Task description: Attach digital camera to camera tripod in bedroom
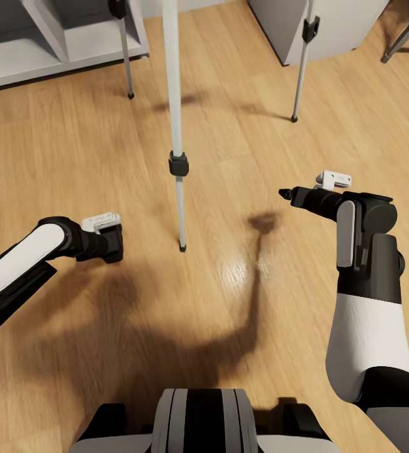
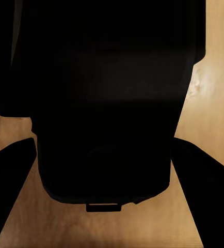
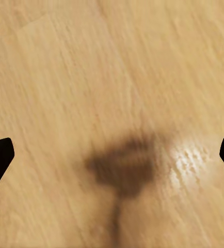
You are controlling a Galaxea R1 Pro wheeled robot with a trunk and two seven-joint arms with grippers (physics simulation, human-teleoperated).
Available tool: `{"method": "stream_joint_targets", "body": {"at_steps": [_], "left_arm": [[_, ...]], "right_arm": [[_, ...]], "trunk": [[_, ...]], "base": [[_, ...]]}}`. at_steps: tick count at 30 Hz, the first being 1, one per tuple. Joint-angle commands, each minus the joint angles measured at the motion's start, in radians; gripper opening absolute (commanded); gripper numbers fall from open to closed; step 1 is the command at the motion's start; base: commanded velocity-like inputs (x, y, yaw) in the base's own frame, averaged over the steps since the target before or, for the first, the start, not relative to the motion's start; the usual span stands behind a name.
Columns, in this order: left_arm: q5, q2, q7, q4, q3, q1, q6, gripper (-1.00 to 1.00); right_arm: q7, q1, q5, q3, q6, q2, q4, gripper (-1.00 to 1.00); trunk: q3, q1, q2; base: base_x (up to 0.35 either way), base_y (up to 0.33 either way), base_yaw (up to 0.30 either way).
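Observation:
Three thin silver-white legs of the camera tripod stand on the wood floor ahead of me, the nearest with a black collar; its head is out of view. The digital camera is a matte-black body held in my left gripper, low and left of the nearest leg. In the left wrist view the camera sits between the dark fingers, with the left gripper shut on it. My right gripper hovers right of the tripod; in the right wrist view it is open over bare floor.
White cube shelving stands at the back left behind one tripod leg. A white cabinet is at the back right, with a grey stool leg beyond it. Wood-plank floor spreads between the tripod legs and me.

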State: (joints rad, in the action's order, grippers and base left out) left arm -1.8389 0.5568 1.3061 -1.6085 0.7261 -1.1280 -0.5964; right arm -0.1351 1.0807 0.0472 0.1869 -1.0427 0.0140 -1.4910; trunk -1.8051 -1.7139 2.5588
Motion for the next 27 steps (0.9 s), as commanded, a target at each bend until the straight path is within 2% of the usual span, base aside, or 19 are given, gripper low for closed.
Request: {"method": "stream_joint_targets", "body": {"at_steps": [1,11,27], "left_arm": [[-0.002,0.001,0.006,-0.001,0.001,-0.001,-0.016,-1.0],[-0.002,0.004,0.006,-0.001,-0.038,0.002,-0.058,-1.0],[-0.001,-0.005,0.002,-0.001,-0.047,0.012,-0.083,-1.0]], "right_arm": [[-0.001,0.001,0.004,0.002,-0.004,0.001,-0.001,1.0],[-0.001,0.001,0.005,0.002,-0.004,0.001,-0.008,1.0],[0.0,0.001,0.004,0.002,-0.004,0.001,-0.012,1.0]], "trunk": [[0.003,0.001,0.0],[0.042,0.005,-0.002],[0.104,0.012,-0.006]], "base": [[0.0,0.0,0.0],[0.0,0.0,0.0],[0.0,0.0,0.0]]}}
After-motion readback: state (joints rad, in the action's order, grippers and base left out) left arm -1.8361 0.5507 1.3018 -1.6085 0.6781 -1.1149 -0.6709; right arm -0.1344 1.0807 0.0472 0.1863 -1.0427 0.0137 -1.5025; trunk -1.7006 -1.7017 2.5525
